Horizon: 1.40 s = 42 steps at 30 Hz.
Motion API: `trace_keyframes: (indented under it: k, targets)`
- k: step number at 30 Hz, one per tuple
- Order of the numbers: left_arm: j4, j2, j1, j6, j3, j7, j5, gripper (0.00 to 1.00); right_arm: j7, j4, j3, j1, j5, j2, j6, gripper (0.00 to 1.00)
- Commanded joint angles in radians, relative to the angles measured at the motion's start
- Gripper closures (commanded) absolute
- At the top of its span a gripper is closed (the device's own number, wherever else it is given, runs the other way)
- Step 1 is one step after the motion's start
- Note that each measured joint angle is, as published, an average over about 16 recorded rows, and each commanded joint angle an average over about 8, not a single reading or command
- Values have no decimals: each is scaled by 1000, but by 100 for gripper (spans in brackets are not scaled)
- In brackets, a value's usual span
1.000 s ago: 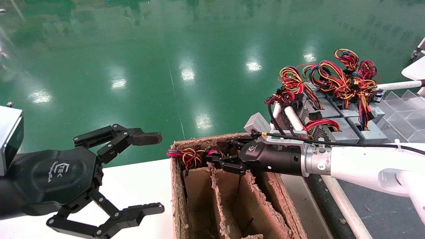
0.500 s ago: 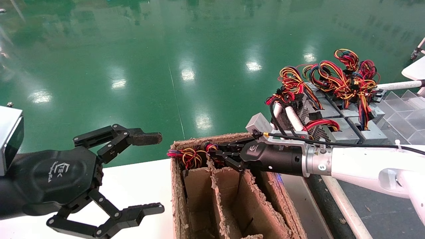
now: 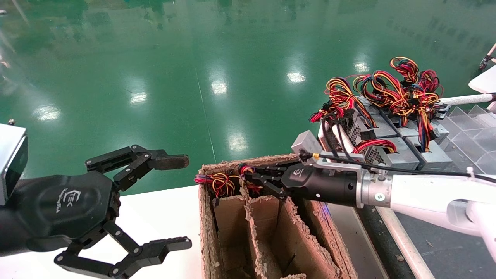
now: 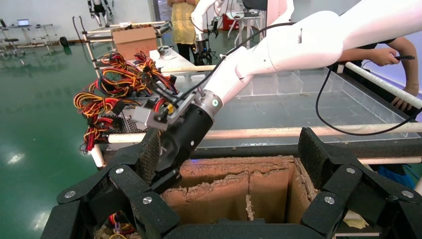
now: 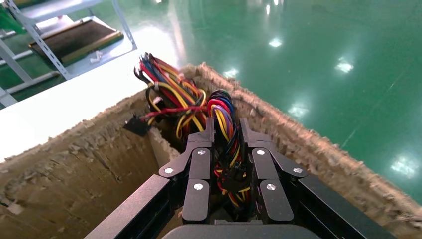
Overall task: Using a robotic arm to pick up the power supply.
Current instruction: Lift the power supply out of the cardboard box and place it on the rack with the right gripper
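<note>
Now clamped on the wire bundle [image 5: 226, 130] of the power supply [image 3: 248, 179], right gripper [image 3: 259, 181] at the far end of the cardboard box [image 3: 207, 232], fingers pinched tighter than before. Bundle sticking up between the fingers; metal body hidden, so long axis unclear. Left gripper [image 3: 170, 201] spread wide, left of the box.

A glossy green floor [image 3: 162, 58] fills the room, mirroring ceiling lights as bright white patches. In the left wrist view, a white wall [image 4: 54, 11] stands far off, with a desk and chair [image 4: 22, 34] before it. A metal-framed rack [image 4: 104, 37] carries a brown cardboard carton [image 4: 134, 40]. In the right wrist view, a grey metal shelf frame [image 5: 59, 35] stands on the floor.
</note>
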Motion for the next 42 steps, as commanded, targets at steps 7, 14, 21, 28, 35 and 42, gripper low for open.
trace_keyframes:
  k: [7,14,21,28,35,42]
  targets:
    - [0,0,0,0,0,0,0,0,-13,1,19,38,27,31,-40,100]
    - [0,0,0,0,0,0,0,0,9,28,49,108,66,96,-74,100]
    - [0,0,0,0,0,0,0,0,74,68,92,200,123,175,-121,100]
    - [0,0,0,0,0,0,0,0,117,104,110,306,137,239,-121,100]
    - [0,0,0,0,0,0,0,0,162,102,102,436,108,318,-119,100]
    - [0,0,0,0,0,0,0,0,171,93,88,563,60,436,-105,100]
